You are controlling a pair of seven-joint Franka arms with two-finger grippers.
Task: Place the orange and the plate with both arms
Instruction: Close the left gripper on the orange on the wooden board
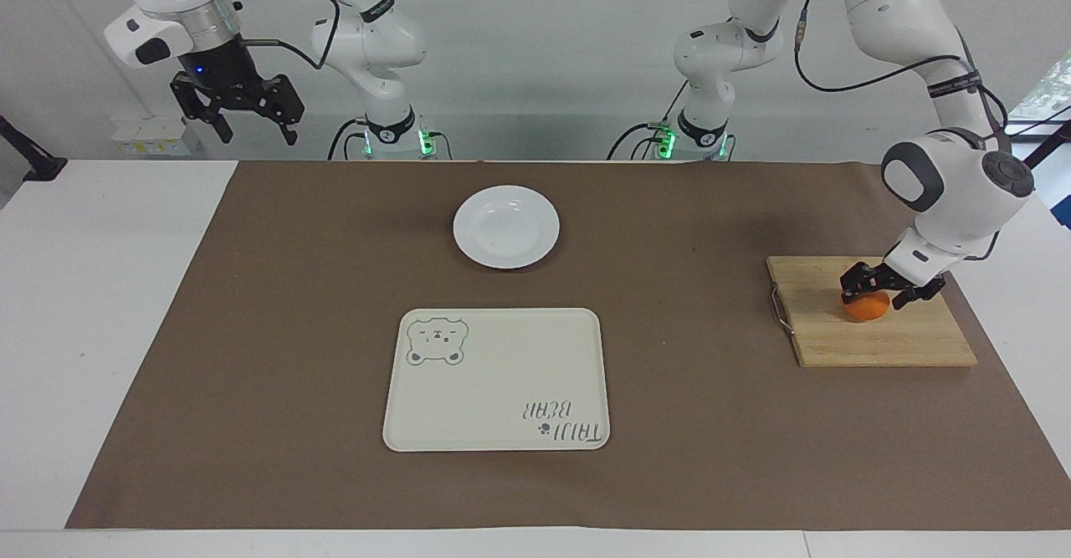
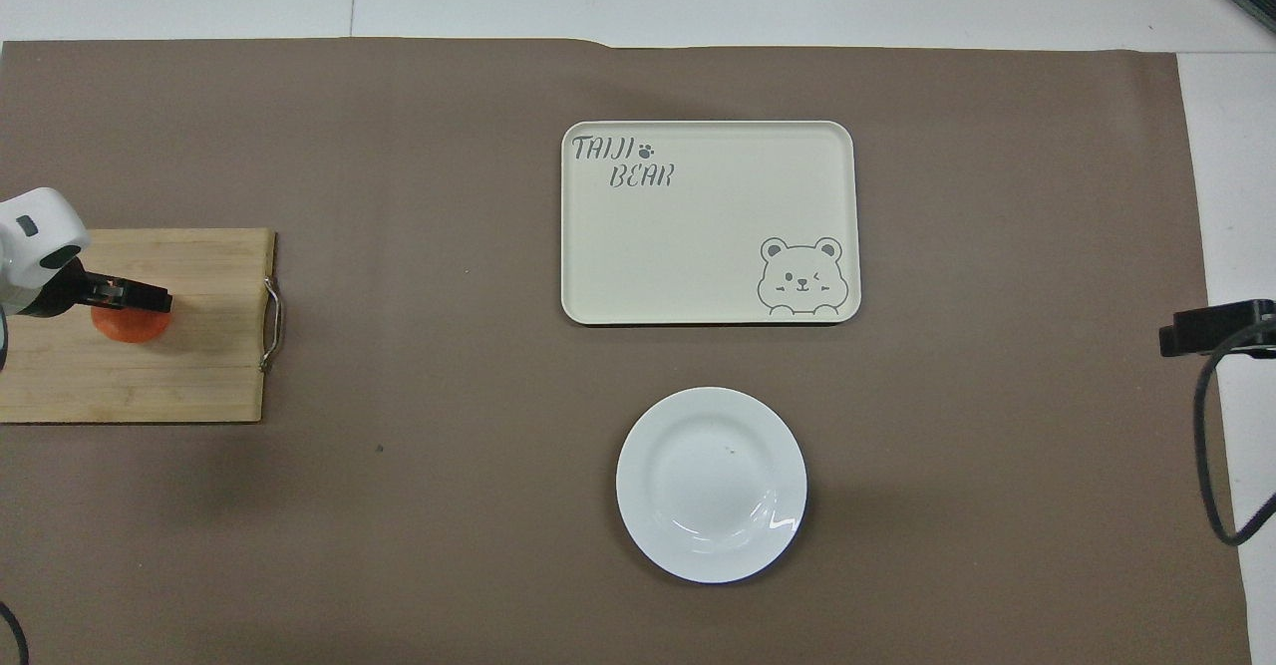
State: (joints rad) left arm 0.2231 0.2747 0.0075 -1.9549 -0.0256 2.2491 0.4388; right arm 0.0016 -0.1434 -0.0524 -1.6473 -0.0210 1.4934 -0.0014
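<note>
The orange (image 1: 867,311) lies on a wooden cutting board (image 1: 887,345) at the left arm's end of the table. My left gripper (image 1: 875,297) is down over it, open, with a finger on either side of the fruit. In the overhead view the gripper (image 2: 125,301) covers the orange's (image 2: 130,329) top half. The white plate (image 1: 506,227) sits empty on the brown mat, near the robots at mid-table; it also shows in the overhead view (image 2: 711,484). My right gripper (image 1: 258,133) waits open, raised over the right arm's end of the table.
A cream tray (image 1: 502,374) with a bear drawing lies empty, farther from the robots than the plate; it also shows in the overhead view (image 2: 698,236). The cutting board (image 2: 189,376) has a metal handle on its edge toward the tray.
</note>
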